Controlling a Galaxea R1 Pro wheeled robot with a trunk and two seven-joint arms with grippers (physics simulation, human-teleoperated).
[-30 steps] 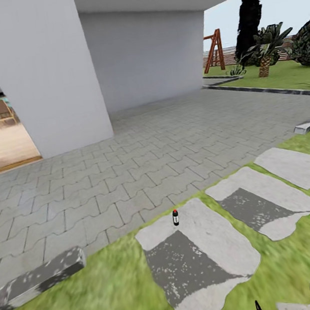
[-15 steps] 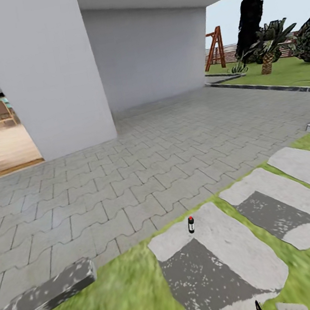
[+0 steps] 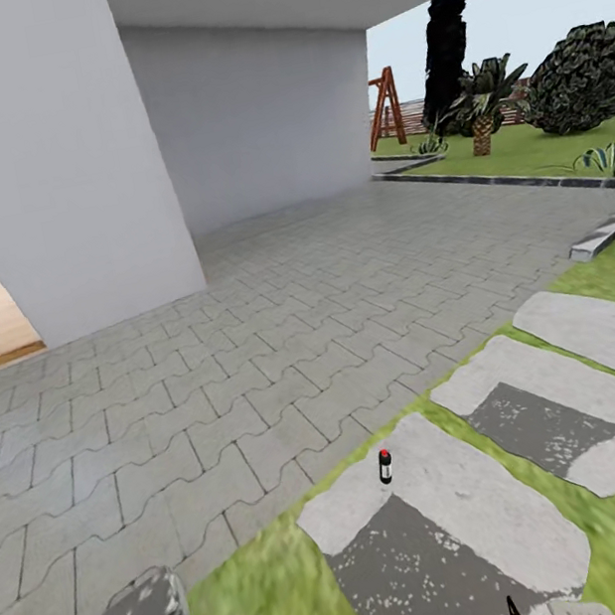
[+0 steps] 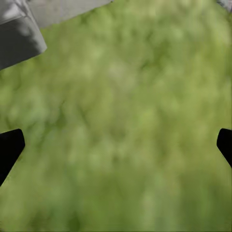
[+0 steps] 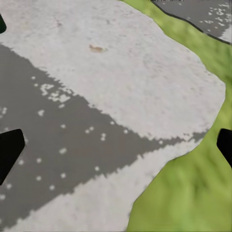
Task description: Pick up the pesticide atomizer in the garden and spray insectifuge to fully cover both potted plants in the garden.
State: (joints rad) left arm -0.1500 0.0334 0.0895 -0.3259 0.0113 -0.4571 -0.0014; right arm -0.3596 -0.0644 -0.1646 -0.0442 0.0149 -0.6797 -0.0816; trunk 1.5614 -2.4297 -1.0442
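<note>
One small bottle is the whole story right now: the pesticide atomizer (image 3: pixel 384 465) stands upright on the far end of a pale stepping stone (image 3: pixel 455 513), just past the edge of the paved patio (image 3: pixel 285 352), red top up, nothing touching it; compared with half a second ago the whole head picture has slid, the house wall (image 3: pixel 40 163) now covers more of the left side and the doorway has nearly gone off the edge, so that is the camera swinging, not the bottle moving; over the last second the atomizer has also dropped lower in the head view, which I read as the robot closing in on it.

Down at the wrists, the left end effector (image 4: pixel 116 145) hangs over blurred green lawn (image 4: pixel 121 121), its two dark fingertips at opposite edges of the picture, spread wide, nothing between them; the right end effector (image 5: pixel 116 145) hovers over a stepping stone with its grey shadowed patch, equally wide apart and empty.

Far off by the fence stand a palm (image 3: pixel 480 111), a dark bush (image 3: pixel 580 78) and a wooden swing frame (image 3: pixel 385 107); I cannot pick out the two potted plants.

So the pick-up is not yet begun; the next job, I judge, is to close the remaining gap and bring the right arm down onto the bottle.
</note>
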